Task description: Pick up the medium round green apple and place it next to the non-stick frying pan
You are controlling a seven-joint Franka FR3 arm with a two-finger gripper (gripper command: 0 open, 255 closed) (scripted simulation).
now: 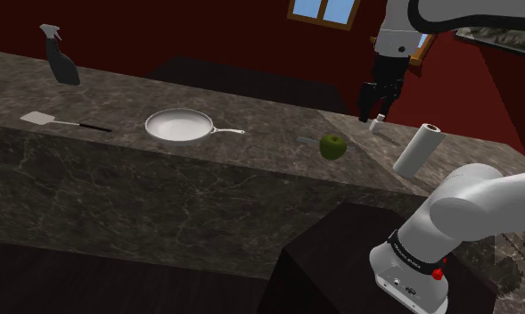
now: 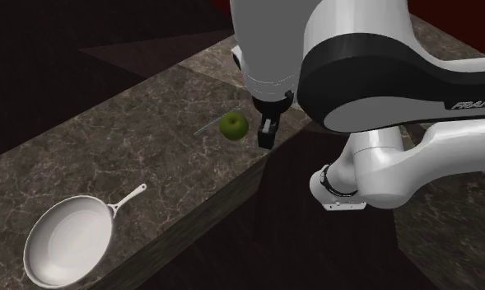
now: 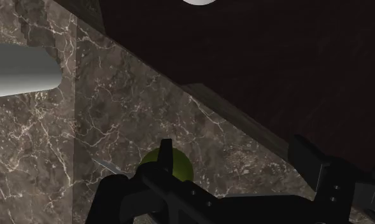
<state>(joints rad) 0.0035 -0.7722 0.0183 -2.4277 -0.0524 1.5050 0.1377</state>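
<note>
Your claw [image 1: 376,109] hangs in the upper right of the shoulder view, above the near part of the counter [image 1: 251,178]. Fingers apart, released, nothing between them, nothing touched. A small white object [image 1: 374,126] stands on the counter well off to the side of the fingertips.

Green apple [image 1: 332,146]: on the counter, right of centre in the shoulder view, down and left of the claw, near the front edge. In the second exterior view the apple [image 2: 234,125] sits upper centre, with the claw [image 2: 268,132] just to its right and apart from it. In the wrist view the apple [image 3: 173,164] is partly hidden behind one black finger [image 3: 164,156]. The other finger stands well off to the side. The apple is not in the gap.

A thin grey utensil [image 1: 305,140] lies just beside the apple, on its pan side.

Frying pan [image 1: 180,126]: left of centre in the shoulder view, pale inside, handle pointing toward the apple, well apart from it. In the second exterior view the pan [image 2: 67,240] is at lower left.

Paper towel roll [image 1: 417,148]: right of the apple, tilted. Spatula [image 1: 39,117] and spray bottle [image 1: 60,55]: far left.
</note>
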